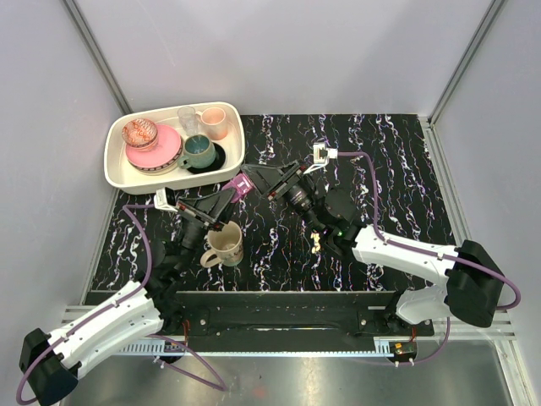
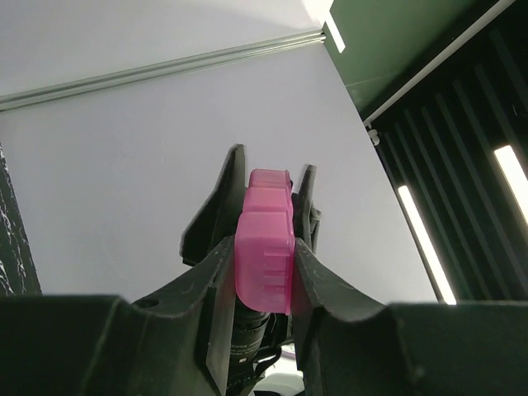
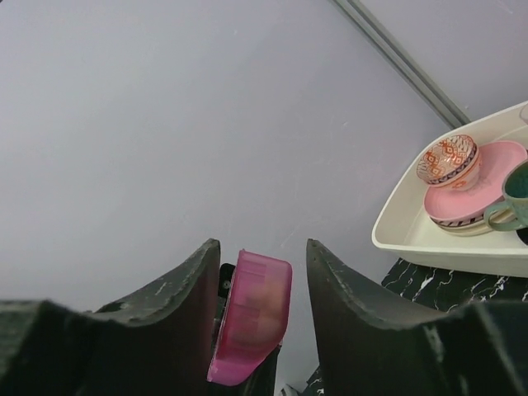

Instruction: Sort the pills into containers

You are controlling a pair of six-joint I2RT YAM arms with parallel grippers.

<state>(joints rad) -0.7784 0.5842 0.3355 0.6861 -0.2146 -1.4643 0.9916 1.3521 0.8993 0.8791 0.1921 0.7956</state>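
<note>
Here, your left gripper [image 2: 268,177] was clamped tight on the purple pill box [image 2: 264,260]. Its two fingers pressed against the box's long sides and held it up off the black table [image 1: 397,186], just in front of the white tray [image 1: 114,173] of cups and dishes.

Your right gripper [image 3: 260,252] faced it from the opposite side. Its fingers stood moderately apart around the box's free end, with a gap showing on each side, so they gripped nothing. In the right wrist view the box was blurred, and you could not tell whether any compartment was open.

A few tiny yellowish pills [image 1: 315,243] lay on the table beside your right arm, well apart from the raised box. A beige mug [image 1: 225,244] stood on the table near your left arm.
</note>
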